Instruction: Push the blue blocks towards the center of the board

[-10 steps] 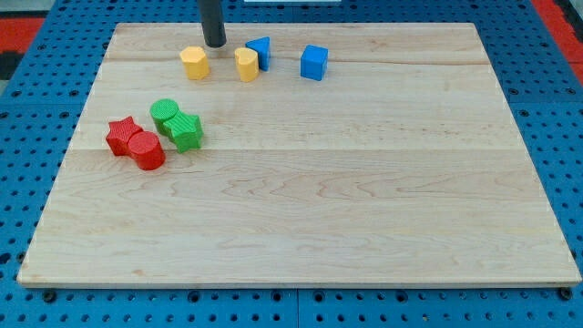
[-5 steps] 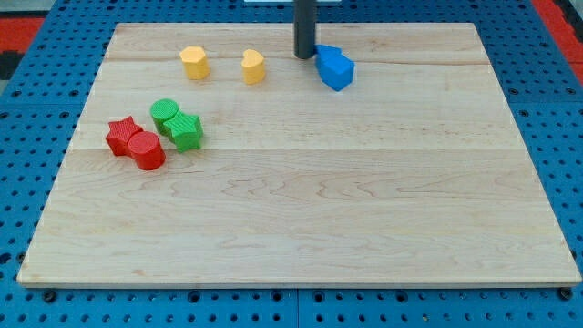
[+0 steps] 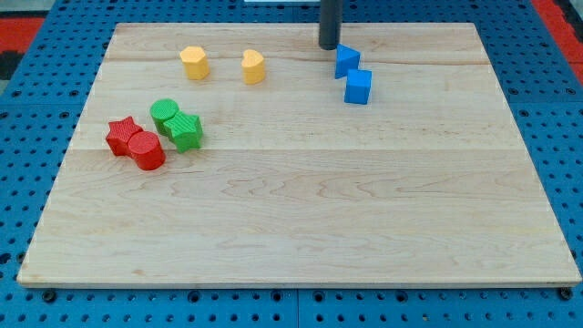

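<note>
- Rod tip (image 3: pixel 329 46) sits near the view's top edge of the board (image 3: pixel 291 237), just up and to the view's left of the upper blue block (image 3: pixel 345 61), close enough that contact cannot be ruled out.
- No gripper on this arm: the tool is a plain dark rod with nothing to open or close and nothing held; it only shoves.
- Two blue blocks stand together, the upper one, shape hard to make out, and a blue cube (image 3: pixel 358 87) just below it, apparently touching corner to corner.
- Both blues lie well up and to the view's right of the board's middle, so the task looks barely begun.
- Placement makes sense: with the tip on the upper-left side of the pair, a stroke toward the view's bottom-right would drive them away from the top edge.
- Risk, as a judgement: the pair may split or pivot off the round tip.
- Bystanders are well clear: yellow block (image 3: pixel 193 62) and yellow heart (image 3: pixel 253 66) to the view's left, the green cylinder (image 3: pixel 164 113), green star (image 3: pixel 186 130), red star (image 3: pixel 120 134) and red cylinder (image 3: pixel 147 151) clustered lower left.
</note>
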Action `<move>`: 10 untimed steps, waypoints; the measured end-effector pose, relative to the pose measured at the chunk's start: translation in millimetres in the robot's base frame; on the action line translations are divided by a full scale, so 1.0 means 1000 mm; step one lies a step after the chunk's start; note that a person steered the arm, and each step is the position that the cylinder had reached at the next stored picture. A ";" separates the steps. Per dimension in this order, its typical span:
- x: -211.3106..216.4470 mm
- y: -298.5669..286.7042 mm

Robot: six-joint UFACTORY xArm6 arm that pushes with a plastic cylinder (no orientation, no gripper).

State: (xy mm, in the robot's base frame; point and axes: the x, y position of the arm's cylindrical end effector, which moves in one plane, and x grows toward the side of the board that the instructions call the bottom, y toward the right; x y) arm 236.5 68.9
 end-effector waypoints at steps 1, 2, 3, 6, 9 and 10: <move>0.053 0.034; 0.107 0.058; 0.147 0.073; 0.019 0.089; 0.065 0.026; 0.016 0.029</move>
State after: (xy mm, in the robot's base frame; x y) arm 252.0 98.1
